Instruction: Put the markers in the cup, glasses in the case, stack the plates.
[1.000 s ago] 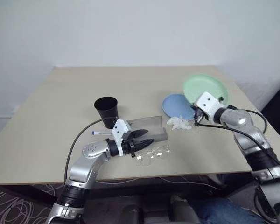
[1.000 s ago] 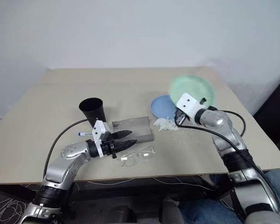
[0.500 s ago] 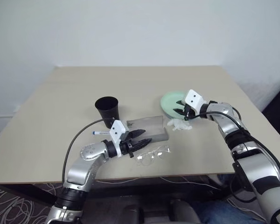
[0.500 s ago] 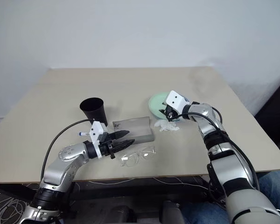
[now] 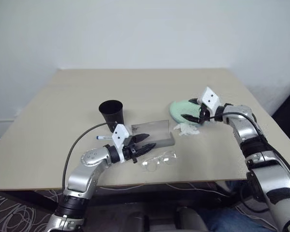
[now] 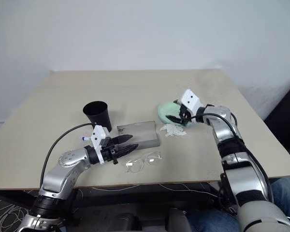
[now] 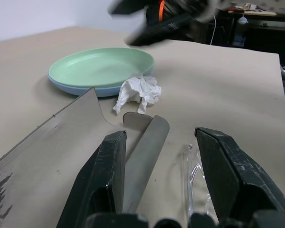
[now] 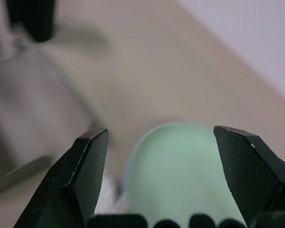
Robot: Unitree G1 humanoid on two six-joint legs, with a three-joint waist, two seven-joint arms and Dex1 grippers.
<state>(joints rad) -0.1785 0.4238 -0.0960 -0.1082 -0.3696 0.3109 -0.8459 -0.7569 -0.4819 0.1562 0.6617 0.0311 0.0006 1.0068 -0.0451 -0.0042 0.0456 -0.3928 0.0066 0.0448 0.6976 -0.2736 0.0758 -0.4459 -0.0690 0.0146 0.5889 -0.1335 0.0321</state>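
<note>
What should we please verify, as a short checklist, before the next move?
1. Mint green round plate stacked on light blue round plate: ok.
2. Right claw open, clear of plates: ok.
3. Clear plastic glasses in grey oblong case: not ok, on the beige table.
4. Case lid open: ok.
5. Left claw open, empty: ok.
6. White blue-capped marker in black tapered cup: not ok.

No text, label, brand, number or sign can be read on anything in these views.
</note>
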